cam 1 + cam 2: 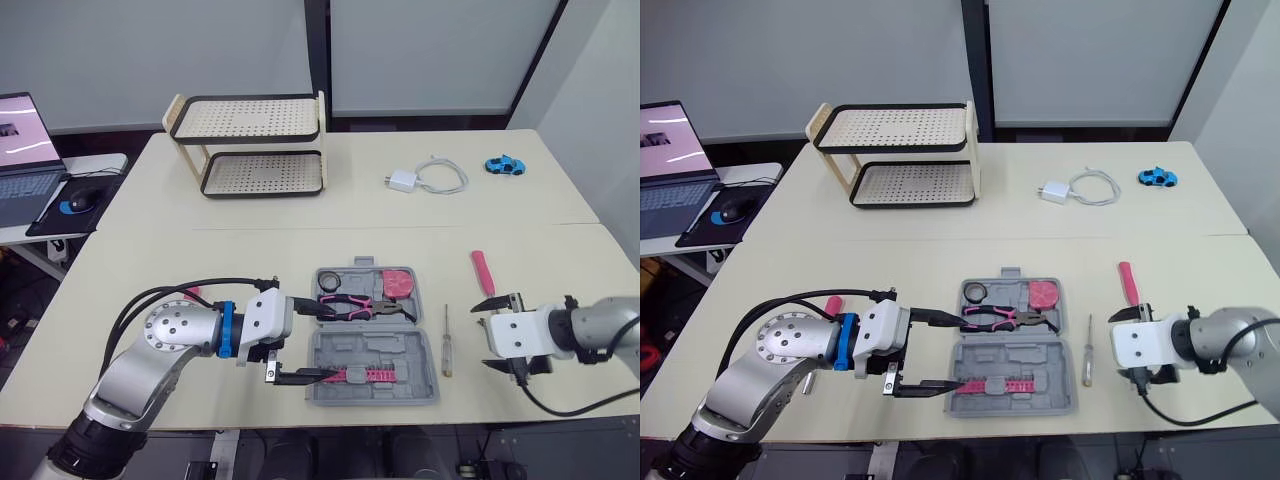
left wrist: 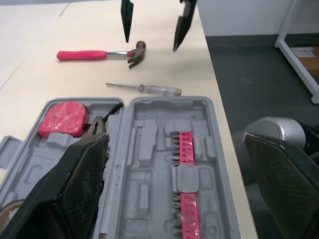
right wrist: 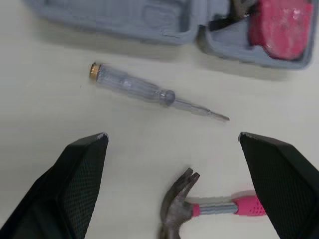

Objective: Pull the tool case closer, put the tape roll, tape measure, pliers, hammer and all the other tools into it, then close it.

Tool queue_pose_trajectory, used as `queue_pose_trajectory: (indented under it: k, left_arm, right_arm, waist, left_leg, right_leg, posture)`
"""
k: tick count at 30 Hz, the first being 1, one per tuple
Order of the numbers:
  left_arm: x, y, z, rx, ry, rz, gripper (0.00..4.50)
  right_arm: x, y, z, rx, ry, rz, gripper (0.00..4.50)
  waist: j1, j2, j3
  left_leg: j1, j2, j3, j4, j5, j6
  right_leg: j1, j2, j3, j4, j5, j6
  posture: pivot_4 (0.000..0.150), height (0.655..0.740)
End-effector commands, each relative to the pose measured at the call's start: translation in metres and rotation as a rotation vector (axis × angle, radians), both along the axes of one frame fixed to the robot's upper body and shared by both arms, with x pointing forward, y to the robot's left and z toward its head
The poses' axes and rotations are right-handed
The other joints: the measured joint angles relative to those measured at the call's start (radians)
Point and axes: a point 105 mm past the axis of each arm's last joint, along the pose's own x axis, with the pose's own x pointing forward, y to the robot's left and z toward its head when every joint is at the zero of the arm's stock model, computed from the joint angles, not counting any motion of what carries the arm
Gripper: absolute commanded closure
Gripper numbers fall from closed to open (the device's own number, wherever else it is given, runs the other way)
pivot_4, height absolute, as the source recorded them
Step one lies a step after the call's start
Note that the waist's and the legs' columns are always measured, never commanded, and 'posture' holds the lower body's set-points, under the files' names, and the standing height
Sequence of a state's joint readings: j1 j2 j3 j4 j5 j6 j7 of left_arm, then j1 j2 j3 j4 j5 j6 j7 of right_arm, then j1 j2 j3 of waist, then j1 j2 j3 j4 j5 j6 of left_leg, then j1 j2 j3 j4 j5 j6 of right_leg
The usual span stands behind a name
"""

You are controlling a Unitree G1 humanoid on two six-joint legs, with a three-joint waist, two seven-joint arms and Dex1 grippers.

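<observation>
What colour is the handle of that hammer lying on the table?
Bright pink; the small dark-headed hammer shows best in the left wrist view.

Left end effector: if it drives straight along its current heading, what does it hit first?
Probably the open tool case: the left end effector is aimed at the half holding the pink bit strip. Height above it is unclear.

The tool case (image 1: 415,355) is grey, the tape measure (image 1: 398,283) pink, the pliers (image 1: 352,306) pink and black, the bit strip (image 2: 185,174) pink, the hammer (image 2: 101,53) pink-handled with a dark head, and the screwdriver (image 2: 144,88) clear-handled.
</observation>
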State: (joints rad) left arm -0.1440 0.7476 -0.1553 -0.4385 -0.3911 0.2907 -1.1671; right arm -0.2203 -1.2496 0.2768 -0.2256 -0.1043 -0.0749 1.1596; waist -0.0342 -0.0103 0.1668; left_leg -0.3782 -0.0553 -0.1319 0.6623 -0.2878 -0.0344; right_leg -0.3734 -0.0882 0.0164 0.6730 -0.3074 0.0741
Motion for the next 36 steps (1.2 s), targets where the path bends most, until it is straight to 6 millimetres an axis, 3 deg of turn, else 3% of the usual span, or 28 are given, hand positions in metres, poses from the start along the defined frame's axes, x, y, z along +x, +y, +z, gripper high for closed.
queue_pose_trajectory:
  k: [1, 10, 27, 30, 36]
  left_arm:
    - [-0.004, -0.003, 0.005, 0.001, -0.040, -0.018, 0.00]
    - [-0.013, -0.004, 0.003, 0.001, -0.037, 0.005, 0.00]
    - [-0.015, -0.005, 0.002, 0.003, -0.038, 0.025, 0.00]
    - [-0.016, -0.004, 0.001, 0.004, -0.036, 0.028, 0.00]
    - [-0.015, -0.004, 0.000, 0.004, -0.031, 0.037, 0.00]
  right_arm:
    - [0.006, 0.001, -0.005, -0.161, 0.046, 0.213, 0.02]
    - [0.019, 0.027, -0.021, -0.303, 0.145, 0.431, 0.02]
    - [0.037, 0.035, -0.048, -0.368, 0.178, 0.504, 0.02]
    - [0.038, 0.035, -0.051, -0.376, 0.178, 0.520, 0.65]
    - [0.042, 0.035, -0.057, -0.384, 0.163, 0.550, 2.76]
  waist:
    - [-0.001, 0.000, 0.001]
    - [0.005, 0.000, 0.001]
    - [0.005, 0.000, 0.001]
    - [0.005, 0.000, 0.001]
    - [0.005, 0.000, 0.001]
  left_leg:
    - [0.000, 0.000, 0.000, 0.000, 0.000, 0.000]
    - [-0.001, -0.001, 0.000, 0.000, 0.002, -0.004]
    - [-0.001, -0.001, -0.001, 0.000, 0.003, -0.005]
    - [-0.001, -0.001, -0.001, 0.000, 0.003, -0.005]
    - [0.000, -0.001, -0.001, 0.000, 0.003, -0.005]
  right_leg:
    - [0.000, 0.000, 0.000, 0.000, 0.000, 0.000]
    - [-0.001, -0.001, 0.000, -0.001, 0.000, 0.000]
    - [-0.002, -0.001, 0.001, 0.001, 0.000, 0.000]
    - [-0.002, -0.001, 0.001, 0.001, 0.000, 0.000]
    - [-0.001, -0.001, 0.001, 0.001, 0.000, 0.000]
  posture:
    - [0.150, 0.7400]
    - [0.150, 0.7400]
    - [0.150, 0.7400]
    - [0.150, 0.7400]
    - [0.150, 0.7400]
